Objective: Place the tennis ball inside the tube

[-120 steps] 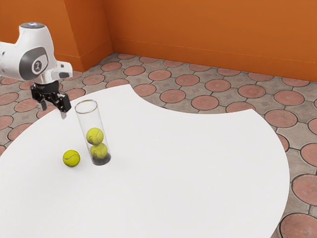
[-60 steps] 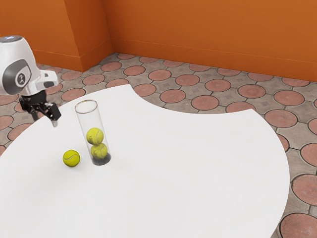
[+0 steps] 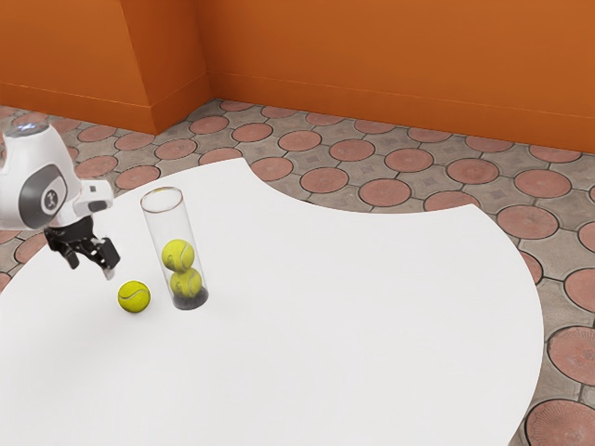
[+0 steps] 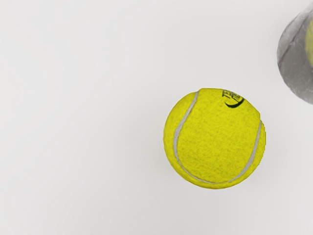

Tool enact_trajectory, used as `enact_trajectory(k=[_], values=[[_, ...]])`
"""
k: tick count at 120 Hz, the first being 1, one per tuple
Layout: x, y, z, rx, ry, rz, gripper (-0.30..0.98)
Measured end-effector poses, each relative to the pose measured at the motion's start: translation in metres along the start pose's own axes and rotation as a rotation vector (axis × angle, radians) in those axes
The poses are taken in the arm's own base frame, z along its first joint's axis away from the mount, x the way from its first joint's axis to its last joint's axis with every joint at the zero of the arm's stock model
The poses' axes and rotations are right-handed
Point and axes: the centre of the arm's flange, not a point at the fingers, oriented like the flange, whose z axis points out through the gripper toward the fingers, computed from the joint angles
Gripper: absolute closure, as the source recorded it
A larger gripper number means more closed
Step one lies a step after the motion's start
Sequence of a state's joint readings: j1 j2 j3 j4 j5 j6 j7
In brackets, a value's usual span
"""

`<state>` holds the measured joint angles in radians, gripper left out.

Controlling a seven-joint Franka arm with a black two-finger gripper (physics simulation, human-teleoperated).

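1. The gripper [image 3: 91,269] hangs in the air with its two fingers spread, and nothing is between them. The tennis ball [image 3: 134,296] lies on the table [image 3: 353,334], outside the tube [image 3: 175,228] and near its foot. If the hand goes down without being centred over the ball, one finger could press on its top, or push it so that it rolls away.

2. The ball is round and, I judge, rolls easily. If the fingers close too high, above its widest part, it could be squeezed out downward; if one finger touches first, the ball could be sent against the tube.

3. The tube stands just beside the ball, so there is little room on that side. A spread finger, or the body of the hand, could knock the wall. As the tube is tall and narrow, it might fall over.

4. After a good grasp, a lift that is too low would drag the ball into the tube's rim [image 3: 164,212] and tip it.

5. Two balls, an upper ball [image 3: 178,255] and a lower ball [image 3: 186,283], are already inside. The opening seems only a little wider than a ball, though from this slanted side it is difficult to be certain; a release off the centre could leave the ball bouncing off the edge.
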<state>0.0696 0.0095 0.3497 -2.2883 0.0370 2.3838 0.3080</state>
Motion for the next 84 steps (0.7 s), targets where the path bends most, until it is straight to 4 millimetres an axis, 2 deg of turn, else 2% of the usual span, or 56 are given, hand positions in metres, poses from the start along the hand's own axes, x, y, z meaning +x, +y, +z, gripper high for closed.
enact_trajectory(k=[15, 39, 56, 66, 84], values=[[0.000, -0.007, 0.016, 0.011, 0.018, -0.009, 0.00], [0.012, 0.015, 0.031, -0.002, 0.055, 0.021, 0.00], [0.011, 0.011, 0.036, -0.015, 0.073, 0.004, 0.00], [0.010, 0.008, 0.048, -0.022, 0.064, -0.007, 0.00], [0.012, 0.014, 0.054, -0.031, 0.071, 0.005, 0.00]])
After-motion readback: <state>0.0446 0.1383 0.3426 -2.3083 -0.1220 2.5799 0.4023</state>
